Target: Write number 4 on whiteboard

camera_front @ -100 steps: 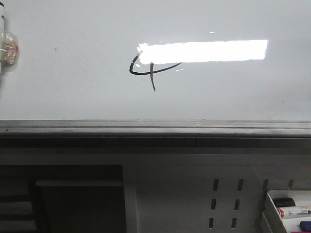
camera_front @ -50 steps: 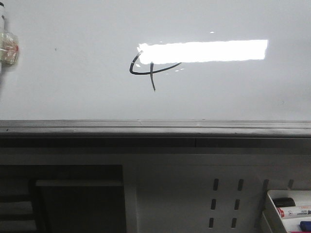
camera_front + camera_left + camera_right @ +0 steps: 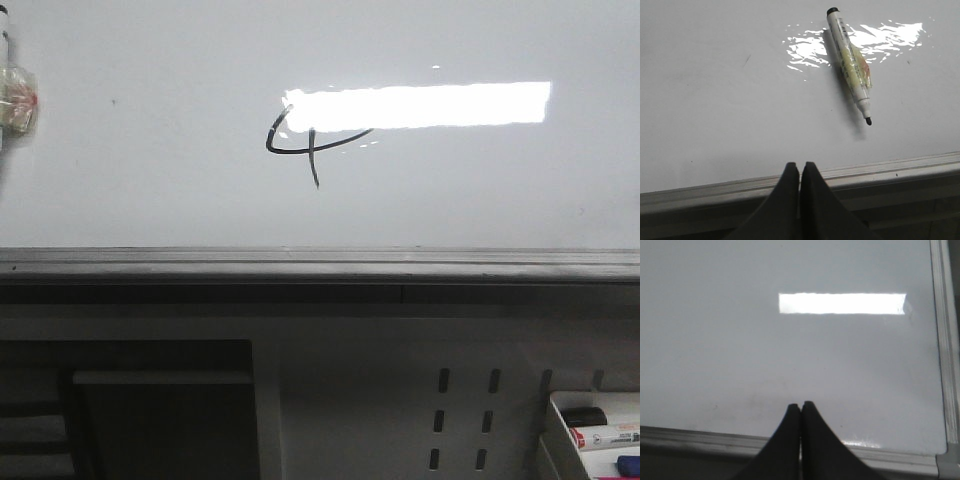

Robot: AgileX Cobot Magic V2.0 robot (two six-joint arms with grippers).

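The whiteboard (image 3: 150, 190) fills the upper front view, glossy white with a bright rectangular light reflection. The number 4 (image 3: 305, 147) is a thin black mark just under the reflection's left end. In the left wrist view a black marker (image 3: 849, 62) with a pale yellow wrap lies on the whiteboard (image 3: 715, 110), cap off; its end shows at the left edge of the front view (image 3: 14, 95). My left gripper (image 3: 799, 164) is shut and empty over the board's grey ledge (image 3: 920, 167), apart from the marker. My right gripper (image 3: 800, 404) is shut and empty over the whiteboard (image 3: 715, 350).
The grey ledge (image 3: 320, 262) runs along the board's lower edge. Below it is a grey perforated panel (image 3: 465, 415). A white tray (image 3: 560, 420) with markers stands at the lower right. The board's right frame edge (image 3: 946, 340) shows in the right wrist view.
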